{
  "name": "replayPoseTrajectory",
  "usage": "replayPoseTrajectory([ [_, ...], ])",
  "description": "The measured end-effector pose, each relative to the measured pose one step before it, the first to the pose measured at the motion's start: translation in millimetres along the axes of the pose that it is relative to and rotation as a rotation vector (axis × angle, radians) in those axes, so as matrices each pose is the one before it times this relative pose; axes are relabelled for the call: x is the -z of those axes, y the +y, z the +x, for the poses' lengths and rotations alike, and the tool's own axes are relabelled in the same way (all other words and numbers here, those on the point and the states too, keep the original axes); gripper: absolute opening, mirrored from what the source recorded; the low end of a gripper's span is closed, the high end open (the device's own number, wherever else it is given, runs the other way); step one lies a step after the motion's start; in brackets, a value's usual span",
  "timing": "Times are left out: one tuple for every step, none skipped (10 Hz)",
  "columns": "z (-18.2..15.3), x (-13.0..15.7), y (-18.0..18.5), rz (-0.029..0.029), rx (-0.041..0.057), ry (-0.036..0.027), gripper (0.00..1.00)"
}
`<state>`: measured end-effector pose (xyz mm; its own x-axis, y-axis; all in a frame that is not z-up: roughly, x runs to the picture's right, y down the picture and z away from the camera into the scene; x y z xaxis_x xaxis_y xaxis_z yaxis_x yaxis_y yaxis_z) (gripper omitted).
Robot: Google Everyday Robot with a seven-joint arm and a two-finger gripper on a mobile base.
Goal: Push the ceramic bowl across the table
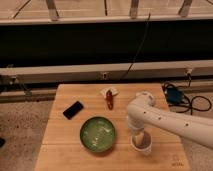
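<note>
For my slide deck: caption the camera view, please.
End effector hangs over a small cup, beside the green ceramic bowl on the wooden table.

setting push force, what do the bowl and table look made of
Ceramic bowl: likely glazed ceramic, glossy green with pale speckles. Table: light wood, perhaps bamboo, matte with plank seams. The end effector is at the small white cup, beside the bowl.

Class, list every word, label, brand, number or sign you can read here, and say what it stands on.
Small dark mark on the table corner: too blurred to read.
No text shows on the ceramic bowl, the phone, the cup or the gripper above the cup.
</note>
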<state>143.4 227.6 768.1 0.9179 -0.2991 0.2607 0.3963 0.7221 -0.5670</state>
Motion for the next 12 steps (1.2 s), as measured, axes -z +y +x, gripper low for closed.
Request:
replayPoseTrajectory([
  [-1.28,0.01,-0.48,-0.00004,0.00315,-0.00106,0.80],
  [-1.66,-0.43,-0.06,-0.00157,0.00465,-0.00206,0.78],
  [-1.68,-0.28,-0.43,-0.00388,0.00660,-0.00227,0.71],
  [-3.25,-1.05,-1.71,-0.00754,0.01800,-0.00107,0.63],
  [-8.36,-0.83,-5.77,-0.00483,0.03102,-0.00357,0.52],
  [-1.92,0.13,-0.53,-0.00150,0.00574,-0.00085,0.43],
  [1.40,-0.33,0.95,-0.00375,0.00821,0.00479,0.31],
  [-2.86,-0.53,-1.42,-0.00326,0.02063,0.00264,0.21],
  [-6.83,-0.82,-2.76,-0.00450,0.02176,0.00051,0.11],
  [-11.49,-0.43,-5.85,-0.00467,0.02496,0.00053,0.03],
  [-11.75,-0.80,-6.44,-0.00442,0.02522,-0.00006,0.00],
  [-6.58,-0.71,-3.95,-0.00417,0.02202,0.00508,0.00],
])
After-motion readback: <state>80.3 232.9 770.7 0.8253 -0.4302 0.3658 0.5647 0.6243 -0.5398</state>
